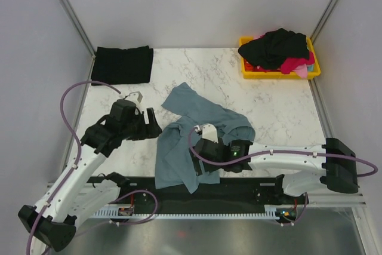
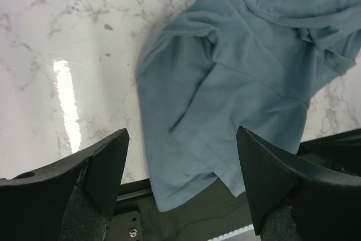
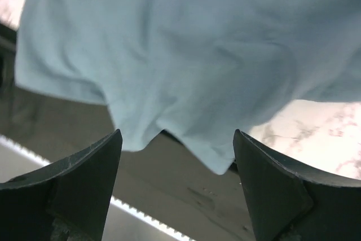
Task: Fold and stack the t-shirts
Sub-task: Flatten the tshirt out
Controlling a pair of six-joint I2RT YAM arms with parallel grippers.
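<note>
Over the middle of the bench [image 1: 268, 111], the left gripper [image 2: 180, 134] hangs with its jaws wide and nothing between them, just to the left of the crumpled blue-grey t-shirt [image 1: 197, 123]. The right gripper [image 3: 177, 134], equally wide and empty, hovers low over that shirt's near hem, which spills past the bench edge onto the dark front rail [image 1: 250, 192]. The shirt lies bunched and twisted at mid-bench, one sleeve trailing toward the far side. Farther out, a folded black t-shirt [image 1: 122, 64] sits in the far left corner, and a yellow bin [image 1: 248, 71] at the far right holds a heap of black and pink-red shirts [image 1: 280, 49]. The step in hand looks like laying the blue-grey shirt flat before any fold. The next move probably calls for each gripper to pinch a separate hem corner, then draw the cloth apart and back onto the bench.
</note>
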